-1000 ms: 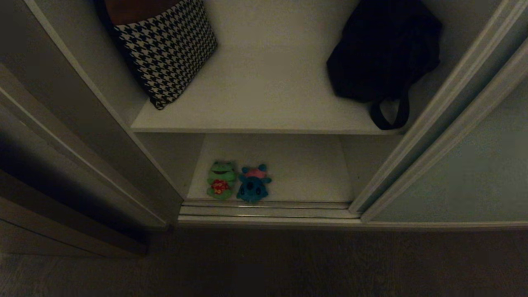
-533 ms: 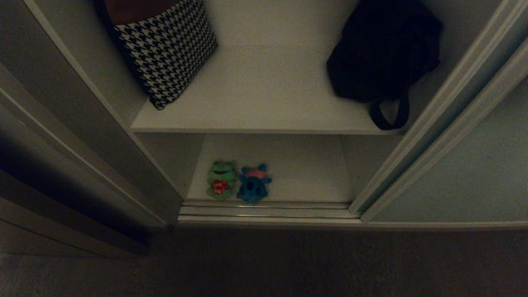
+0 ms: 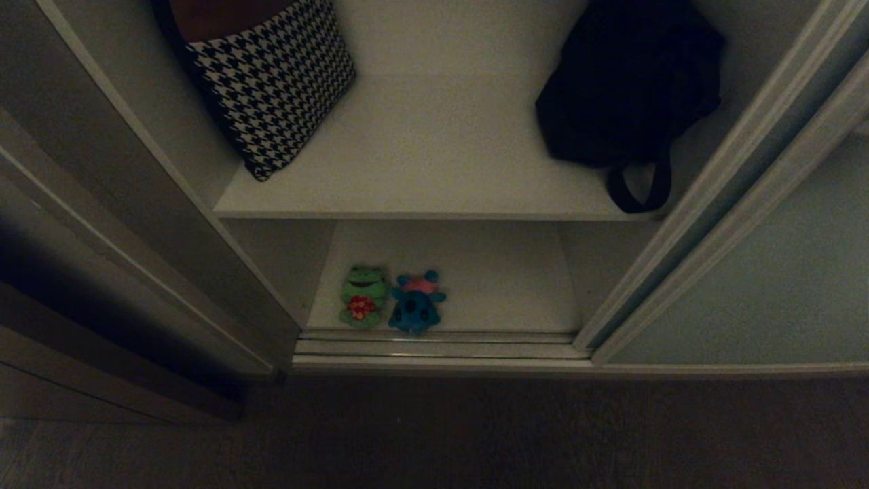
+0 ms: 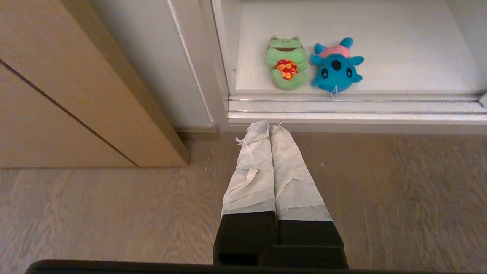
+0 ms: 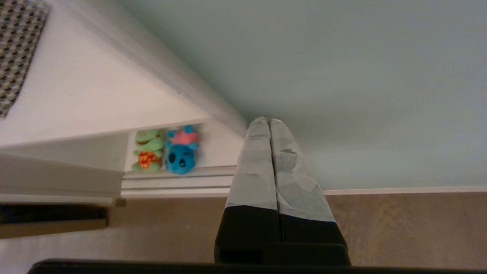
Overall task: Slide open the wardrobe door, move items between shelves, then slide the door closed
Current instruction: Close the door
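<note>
Looked soft, light and squashy, the green frog toy (image 3: 364,297) and the blue toy (image 3: 416,303), so best pinched round the fat middle. Lay touching side by side at the front of the lower shelf (image 3: 502,285), with the sliding wardrobe door (image 3: 767,285) pushed open. Stayed pressed together and empty, the right claw (image 5: 269,121) up by the door and well apart from the toys, the left claw (image 4: 269,124) low over the floor (image 4: 380,198) just before the rails (image 4: 342,108).

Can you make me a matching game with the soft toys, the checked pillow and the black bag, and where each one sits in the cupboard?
Things:
1. green plush frog with red belly
2. blue plush creature with pink back
3. black-and-white houndstooth cushion
4. black strapped fabric bag

Places:
A. upper white shelf, right side
B. lower white shelf, left toy of the pair
C. upper shelf, left side
D. lower shelf, right toy of the pair

Pairs: 1-B, 2-D, 3-C, 4-A
</note>
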